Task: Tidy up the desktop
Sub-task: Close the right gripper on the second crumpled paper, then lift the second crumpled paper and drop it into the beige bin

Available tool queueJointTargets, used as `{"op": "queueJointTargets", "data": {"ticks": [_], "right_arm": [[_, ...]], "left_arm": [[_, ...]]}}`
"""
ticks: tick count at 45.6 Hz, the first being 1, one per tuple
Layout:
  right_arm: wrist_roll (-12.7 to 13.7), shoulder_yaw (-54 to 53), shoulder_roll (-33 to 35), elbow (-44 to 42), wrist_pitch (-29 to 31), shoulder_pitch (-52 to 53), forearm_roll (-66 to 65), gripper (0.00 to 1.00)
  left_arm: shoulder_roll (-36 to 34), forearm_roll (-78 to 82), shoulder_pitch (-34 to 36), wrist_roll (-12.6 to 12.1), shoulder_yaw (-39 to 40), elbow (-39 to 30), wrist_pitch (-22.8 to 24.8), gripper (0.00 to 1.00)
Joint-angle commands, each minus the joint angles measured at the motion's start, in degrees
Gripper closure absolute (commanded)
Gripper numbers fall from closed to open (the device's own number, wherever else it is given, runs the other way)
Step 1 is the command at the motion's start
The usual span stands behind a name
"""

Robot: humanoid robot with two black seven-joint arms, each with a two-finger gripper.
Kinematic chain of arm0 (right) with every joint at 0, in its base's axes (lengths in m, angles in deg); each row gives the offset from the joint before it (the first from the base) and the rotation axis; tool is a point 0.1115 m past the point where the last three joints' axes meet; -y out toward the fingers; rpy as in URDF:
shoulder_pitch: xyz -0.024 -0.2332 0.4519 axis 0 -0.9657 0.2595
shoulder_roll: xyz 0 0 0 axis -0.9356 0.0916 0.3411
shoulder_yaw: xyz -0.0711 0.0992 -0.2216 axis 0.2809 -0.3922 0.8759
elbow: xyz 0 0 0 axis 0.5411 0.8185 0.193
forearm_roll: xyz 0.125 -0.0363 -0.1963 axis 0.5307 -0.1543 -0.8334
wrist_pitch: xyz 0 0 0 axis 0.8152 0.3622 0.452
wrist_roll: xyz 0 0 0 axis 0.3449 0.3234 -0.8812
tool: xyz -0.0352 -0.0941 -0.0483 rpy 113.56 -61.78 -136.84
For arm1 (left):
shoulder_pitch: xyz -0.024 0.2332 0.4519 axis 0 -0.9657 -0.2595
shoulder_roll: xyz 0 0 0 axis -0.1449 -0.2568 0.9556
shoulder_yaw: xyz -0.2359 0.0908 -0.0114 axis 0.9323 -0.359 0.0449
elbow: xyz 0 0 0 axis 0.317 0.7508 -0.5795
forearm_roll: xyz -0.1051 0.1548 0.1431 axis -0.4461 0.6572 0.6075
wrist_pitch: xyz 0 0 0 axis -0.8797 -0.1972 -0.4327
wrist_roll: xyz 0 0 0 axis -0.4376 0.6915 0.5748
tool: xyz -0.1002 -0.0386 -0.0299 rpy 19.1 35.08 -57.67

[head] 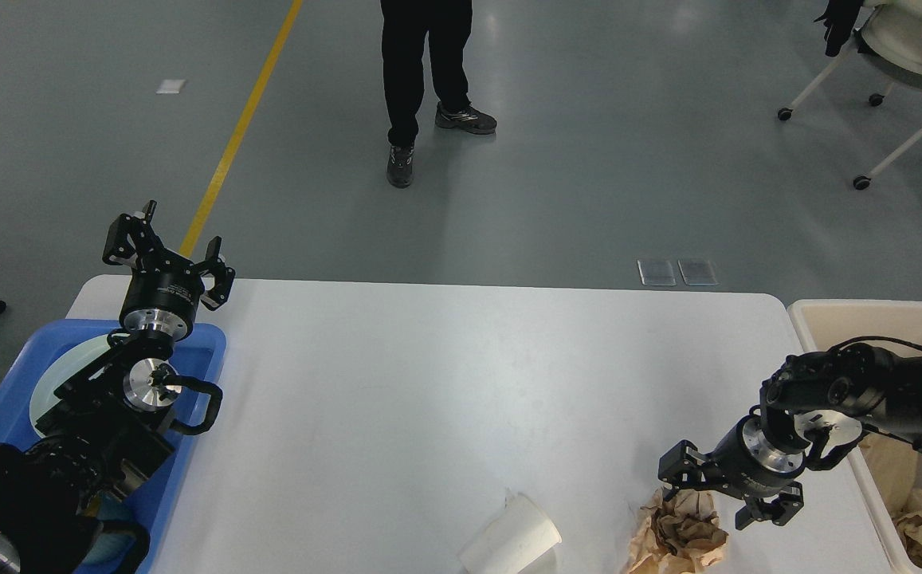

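The white desktop (445, 375) fills the middle of the head view. A crumpled brown paper ball (680, 530) lies near its front right edge, and a white paper cup (512, 542) lies on its side to the left of it. My right gripper (719, 494) hovers open right over the top of the paper ball, one finger on each side of its upper edge. My left gripper (166, 255) stands open and empty above the far left corner, over the blue tray.
A blue tray (198, 343) with a white plate (70, 371) sits at the left edge under my left arm. A beige bin (843, 319) holding crumpled paper stands off the right edge. A person's legs (421, 80) and a wheeled chair (899, 56) are on the floor beyond.
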Motion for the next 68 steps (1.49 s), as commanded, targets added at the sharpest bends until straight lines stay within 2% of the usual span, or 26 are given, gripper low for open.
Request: {"op": "queueJointTargets", "data": {"ticks": [1,4,5,6,10,11,12,37,44,54,68], "right_arm": [[-0.06,-0.19,-1.23,-2.26,-0.95,-2.23,-0.01,0.00],[-0.06,-0.19,-1.23,-2.18,-2.18,-2.67,0.08,0.04],[-0.06,-0.19,-1.32,-2.00,-2.36,-2.59,-0.01,0.10],[-0.06,-0.19,-1.32,-1.91,-2.27,-2.59,-0.01,0.20],[-0.06,-0.11,-1.58,-1.39,-1.83,-1.80,-0.18,0.86],[-0.06,0.24,-1.76,-1.30,-1.74,-1.71,-0.27,0.97],[-0.06,0.51,-1.85,-1.21,-1.74,-1.71,-0.27,1.00],[-0.06,0.68,-1.06,-0.95,-1.66,2.07,-0.36,1.00],[-0.06,0.60,2.01,0.89,-1.57,6.02,-0.36,1.00],[-0.06,0.51,13.61,6.61,0.19,24.47,-0.36,1.00],[-0.06,0.68,21.53,6.53,12.49,48.90,-0.45,1.00]], "left_arm": [[0.00,0.01,0.01,0.00,0.00,0.00,0.00,0.04],[0.00,0.01,0.01,0.00,0.00,0.00,0.00,0.04],[-0.08,0.09,0.01,0.00,0.00,0.00,0.00,0.04],[0.00,0.01,0.01,0.00,0.00,0.00,0.00,0.04],[0.00,0.01,0.01,0.00,0.00,0.00,0.00,0.04],[0.00,0.01,0.01,0.00,0.00,0.00,0.00,0.04],[0.00,0.01,0.01,0.00,0.00,0.00,0.00,0.04],[0.00,0.01,0.01,0.00,0.00,0.00,0.00,0.04],[0.00,0.01,0.01,0.00,0.00,0.00,0.00,0.04],[0.00,0.01,0.01,0.00,0.00,0.00,0.00,0.04],[0.00,0.01,0.01,0.00,0.00,0.00,0.00,0.04]]}}
